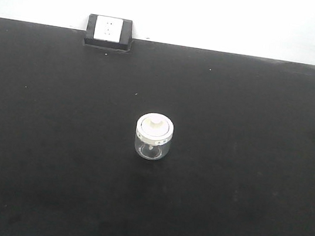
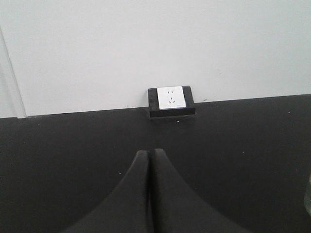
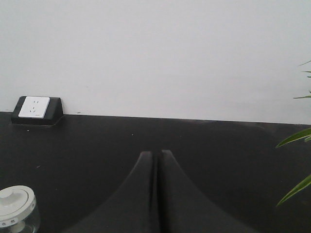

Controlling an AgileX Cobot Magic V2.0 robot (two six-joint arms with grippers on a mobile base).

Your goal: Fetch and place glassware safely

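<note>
Only the right wrist view shows leaves [image 3: 296, 138]; both grippers [image 2: 150, 153] [image 3: 156, 154] pinched empty, jar [image 1: 153, 136] apparently untouched.

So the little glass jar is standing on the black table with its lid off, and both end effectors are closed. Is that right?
Not quite: the cream-white lid is on the glass jar, as the front-facing view shows. The rest holds: it stands on the black table, and both end effectors are closed.

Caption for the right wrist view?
Right gripper fingers closed over black table; lidded glass jar lower left, socket box at wall.
</note>
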